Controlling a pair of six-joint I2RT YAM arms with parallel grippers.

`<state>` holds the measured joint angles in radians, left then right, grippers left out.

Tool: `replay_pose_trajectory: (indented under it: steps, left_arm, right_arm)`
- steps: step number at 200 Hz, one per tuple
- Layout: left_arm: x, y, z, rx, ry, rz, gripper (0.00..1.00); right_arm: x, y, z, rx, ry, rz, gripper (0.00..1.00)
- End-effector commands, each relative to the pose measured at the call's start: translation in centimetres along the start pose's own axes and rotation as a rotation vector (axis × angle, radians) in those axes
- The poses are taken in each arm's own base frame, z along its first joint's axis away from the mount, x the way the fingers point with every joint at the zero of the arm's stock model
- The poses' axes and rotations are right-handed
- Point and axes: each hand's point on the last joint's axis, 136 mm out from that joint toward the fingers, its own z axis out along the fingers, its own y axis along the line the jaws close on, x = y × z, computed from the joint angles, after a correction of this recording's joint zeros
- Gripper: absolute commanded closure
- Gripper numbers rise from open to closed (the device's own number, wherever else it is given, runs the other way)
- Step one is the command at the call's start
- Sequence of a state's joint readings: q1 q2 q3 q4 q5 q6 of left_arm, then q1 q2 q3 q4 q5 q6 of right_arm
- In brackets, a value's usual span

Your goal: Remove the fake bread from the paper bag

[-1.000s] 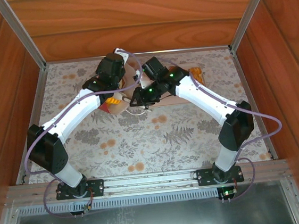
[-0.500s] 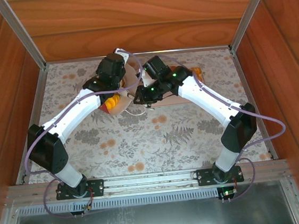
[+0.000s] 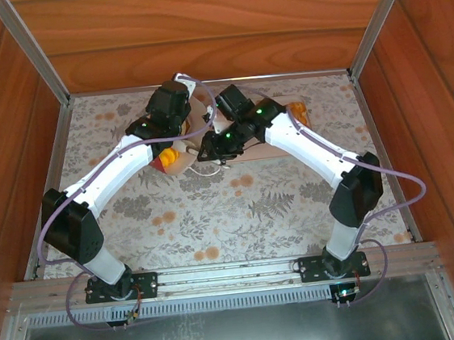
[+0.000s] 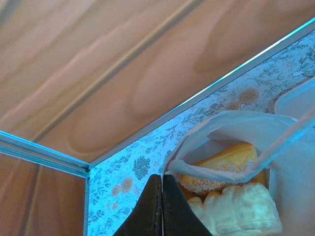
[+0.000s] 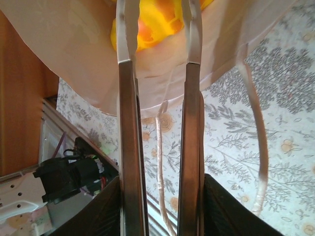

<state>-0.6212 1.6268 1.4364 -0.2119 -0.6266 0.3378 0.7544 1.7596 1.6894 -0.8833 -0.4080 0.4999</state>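
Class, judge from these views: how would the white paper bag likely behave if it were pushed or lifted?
Probably floppy: the paper bag sags to a curved, crumpled rim. Likely light and easily shifted: light shows through its thin wall near the fake bread. Its cord handle hangs limp, so lifting there may swing it.

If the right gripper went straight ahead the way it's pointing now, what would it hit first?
The right gripper holds metal tongs aimed into the paper bag; their tips straddle a yellow-orange bread piece, so that probably comes first, though depth is unclear.
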Motion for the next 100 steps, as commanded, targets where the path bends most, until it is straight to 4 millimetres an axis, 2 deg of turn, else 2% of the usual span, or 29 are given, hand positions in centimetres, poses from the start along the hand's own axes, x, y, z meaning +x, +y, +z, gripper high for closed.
replay_pose_trajectory:
  steps: [1,37,100]
  left_arm:
    - [-1.5,0.2,-0.2,-0.011,-0.056,-0.067,1.0]
    - [-1.4,-0.2,-0.3,-0.005,-0.057,-0.056,1.0]
    - [-1.2,-1.1,-0.3,-0.024,-0.046,-0.009,1.0]
  right_arm:
    - [0.5,2.1,-0.1,-0.083,0.048,0.015,0.58]
    - [1.6,1.9,0.1,-0.08,0.126,0.068,0.52]
    - [2.1,1.1,-0.7,-0.096,0.202,0.151,0.5]
